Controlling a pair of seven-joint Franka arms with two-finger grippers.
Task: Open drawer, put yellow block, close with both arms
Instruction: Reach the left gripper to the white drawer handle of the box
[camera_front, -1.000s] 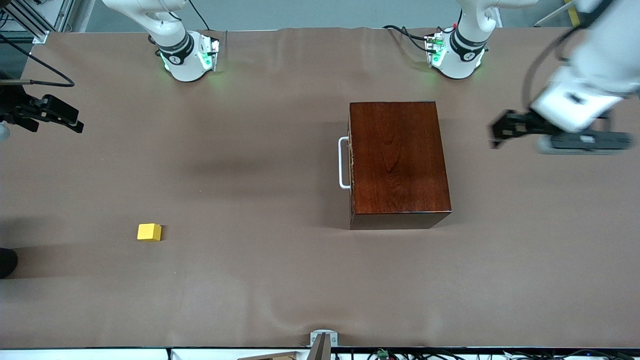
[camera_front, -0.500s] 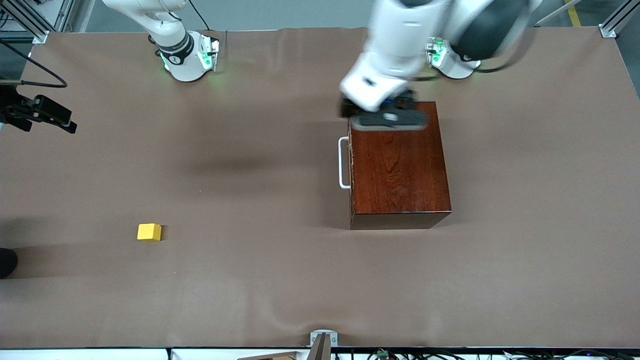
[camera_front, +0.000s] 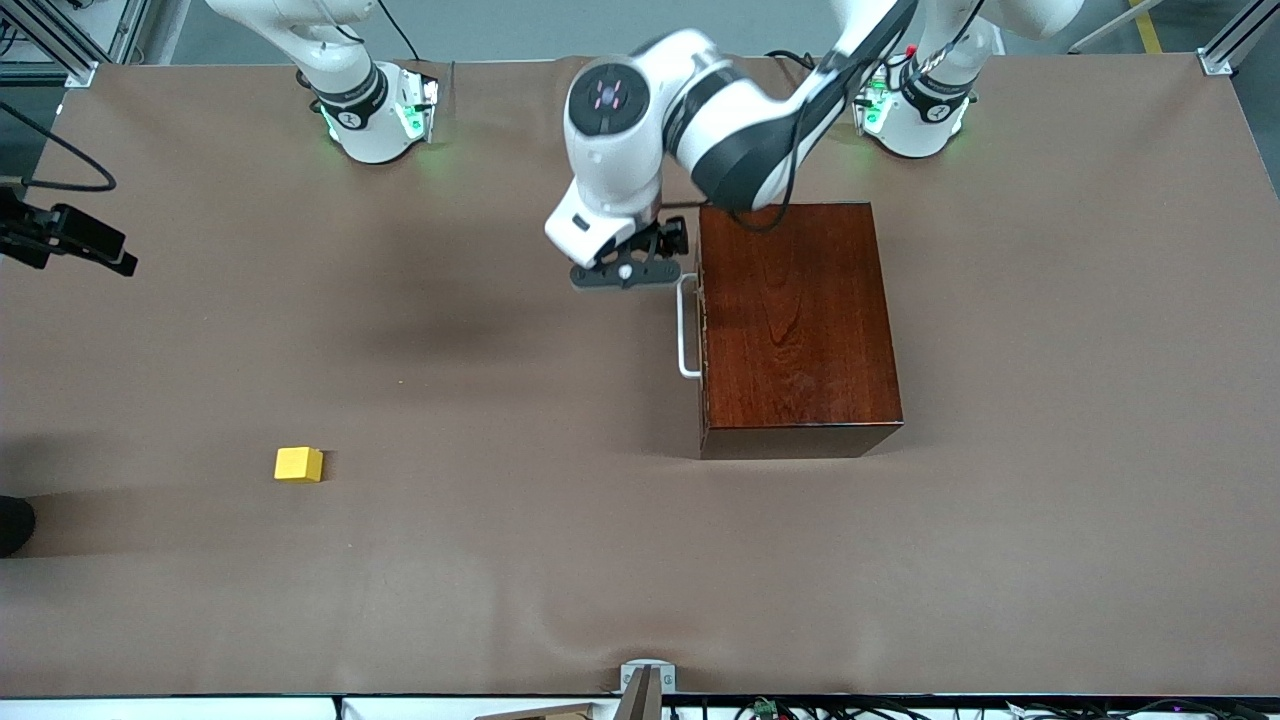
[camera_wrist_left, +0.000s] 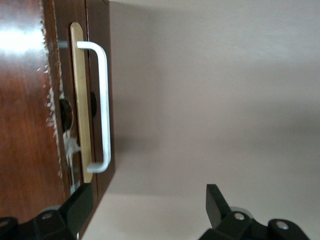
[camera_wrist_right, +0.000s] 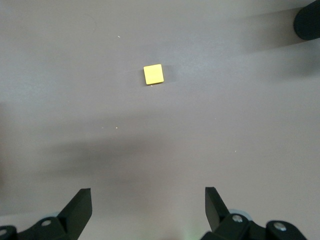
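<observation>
The dark mahogany box (camera_front: 795, 320) stands mid-table with its drawer shut, the front (camera_wrist_left: 102, 50) flush with the box. The white bar handle (camera_front: 687, 325) faces the right arm's end and also shows in the left wrist view (camera_wrist_left: 102, 107). My left gripper (camera_front: 625, 270) hangs open and empty over the table just in front of the drawer, by the handle's end toward the robot bases; its midpoint in the wrist view (camera_wrist_left: 147, 205) is clear of the handle. The yellow block (camera_front: 298, 464) lies on the table toward the right arm's end. My right gripper (camera_front: 75, 240) is open and empty, with the block (camera_wrist_right: 153, 74) in its view.
A brown cloth (camera_front: 520, 560) covers the table. A black rounded object (camera_front: 12, 525) sits at the table's edge at the right arm's end, near the block, and also shows in the right wrist view (camera_wrist_right: 307, 22). A small metal bracket (camera_front: 647, 678) sits at the near edge.
My left arm has swung from the left arm's end of the table, across the box top, to in front of the drawer. My right gripper has drifted slightly outward.
</observation>
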